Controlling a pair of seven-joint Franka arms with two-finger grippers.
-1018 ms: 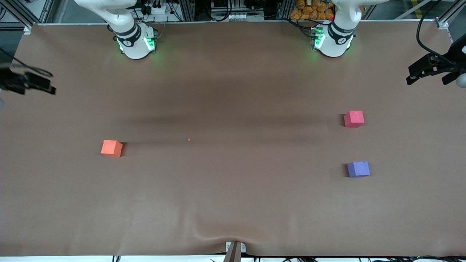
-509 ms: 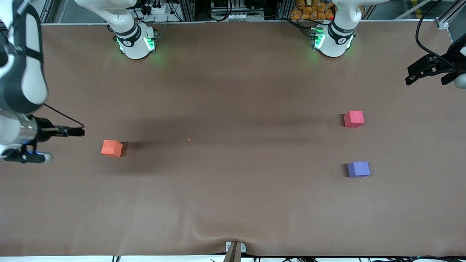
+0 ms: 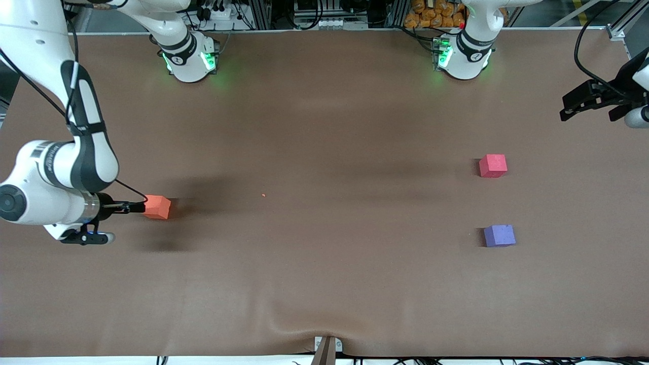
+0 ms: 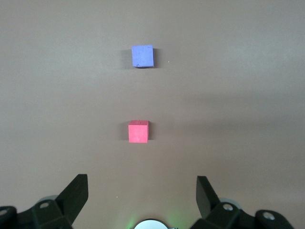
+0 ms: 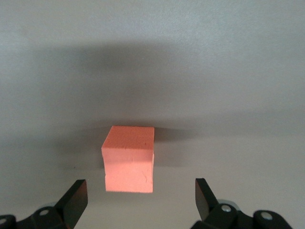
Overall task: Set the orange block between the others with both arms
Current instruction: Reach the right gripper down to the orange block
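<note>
Front view, nearest the camera: a small metal bracket (image 3: 327, 348) sits at the table's (image 3: 324, 284) edge, where the brown cover puckers. No lettering can be made out on it.

Next comes the purple cube (image 3: 499, 235), toward the left arm's end. The orange block (image 3: 156, 207) lies a little farther from the camera, toward the right arm's end, well apart from both other cubes. A tiny orange crumb (image 3: 263, 195) rests on the cover between the orange block and the table's middle.

The right gripper (image 3: 133, 207) reaches toward the orange block from the table's end, its tips still well above the block. In the right wrist view its fingers (image 5: 76, 198) stand spread wide with the orange block (image 5: 128, 158) between and ahead of them, not yet touched; it grasps nothing.

Farther still sits the red cube (image 3: 493, 165), in line with the purple one, a bare gap between them.

The left gripper (image 3: 583, 99) hangs over the table's edge at the left arm's end, waiting. Its wrist view shows the fingers (image 4: 76, 193) released and wide, holding nothing, with the red cube (image 4: 138, 131) and purple cube (image 4: 143, 56) ahead.

Farthest, both arm bases (image 3: 190, 58) glow green; each carries a small round mark, too small to read. A barcode-like label (image 3: 44, 151) on the right arm's wrist is also unreadable.
</note>
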